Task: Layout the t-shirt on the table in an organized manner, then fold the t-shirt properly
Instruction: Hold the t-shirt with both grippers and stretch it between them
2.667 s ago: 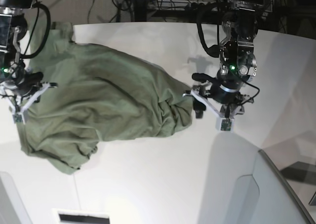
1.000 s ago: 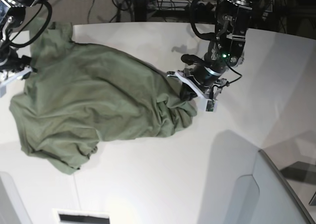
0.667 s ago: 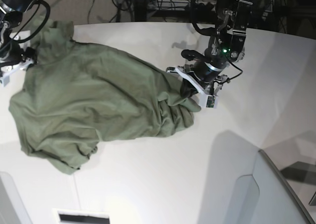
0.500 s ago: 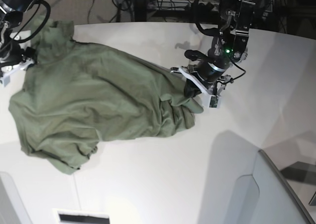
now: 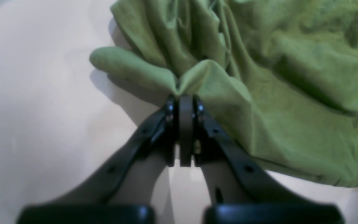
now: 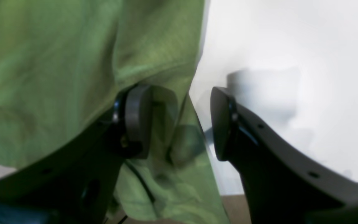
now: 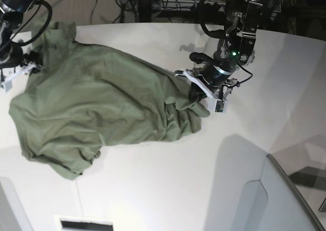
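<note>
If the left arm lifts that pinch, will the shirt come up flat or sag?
Likely sag: the shirt lies in soft folds and puckers at the left end effector, so it looks floppy. It will probably drag across the table, since most of it lies spread there.

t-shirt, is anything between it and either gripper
Nothing visible. The left gripper is already shut on a pinched fold at the t-shirt edge, cloth bunching straight out of its fingers. The right gripper is open, with the shirt's edge lying between its fingers over the table.
</note>
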Motion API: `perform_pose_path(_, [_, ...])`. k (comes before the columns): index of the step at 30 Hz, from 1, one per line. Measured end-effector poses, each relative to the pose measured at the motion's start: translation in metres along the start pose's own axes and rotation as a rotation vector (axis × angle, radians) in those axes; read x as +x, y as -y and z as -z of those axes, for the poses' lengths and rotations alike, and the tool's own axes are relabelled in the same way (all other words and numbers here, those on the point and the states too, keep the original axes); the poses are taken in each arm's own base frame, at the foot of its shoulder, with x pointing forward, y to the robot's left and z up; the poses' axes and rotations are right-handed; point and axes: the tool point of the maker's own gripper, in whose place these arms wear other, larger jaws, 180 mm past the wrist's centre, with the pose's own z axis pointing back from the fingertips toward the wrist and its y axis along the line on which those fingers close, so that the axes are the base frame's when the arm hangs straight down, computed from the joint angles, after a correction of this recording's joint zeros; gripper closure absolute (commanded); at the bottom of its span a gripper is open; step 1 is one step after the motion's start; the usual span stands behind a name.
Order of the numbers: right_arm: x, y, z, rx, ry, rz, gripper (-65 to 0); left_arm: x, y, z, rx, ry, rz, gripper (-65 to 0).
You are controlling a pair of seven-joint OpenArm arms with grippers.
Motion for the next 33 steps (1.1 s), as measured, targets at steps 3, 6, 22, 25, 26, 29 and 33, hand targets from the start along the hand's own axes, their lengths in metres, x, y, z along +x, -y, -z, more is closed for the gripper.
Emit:
perform_pose_path(3, [0.019, 0.008, -0.006, -0.012, 0.039, -0.018, -29.3, 0.0, 0.0, 0.0, 0.0, 0.0, 0.001, 0.0])
perform_pose_path(6, [0.029, 0.012, -0.01, -0.024, 0.06, -0.015, -29.3, 0.001, 0.0, 0.0, 0.0, 0.001, 0.001, 0.0])
perform_pose_path(22, [0.018, -0.01, 0.017, 0.09, -0.003, -0.019, -31.1, 0.001, 0.0, 0.0, 0.001, 0.001, 0.0, 0.0])
perform_pose_path(25, [0.011, -0.019, 0.017, 0.133, -0.02, -0.08, -12.2, 0.001, 0.0, 0.0, 0.001, 0.001, 0.0, 0.0])
perform_pose_path(26, [0.009, -0.021, 0.018, 0.144, -0.025, -0.094, -2.9, 0.001, -0.001, 0.0, 0.002, 0.0, 0.001, 0.0])
perform_pose_path(29, [0.002, -0.019, 0.016, 0.14, -0.06, -0.097, -2.1, 0.002, 0.0, 0.0, 0.001, 0.004, 0.001, 0.0])
perform_pose_path(33, [0.018, 0.005, -0.014, 0.045, -0.041, -0.162, 0.0, 0.022, -0.003, -0.012, 0.008, 0.054, 0.014, 0.0])
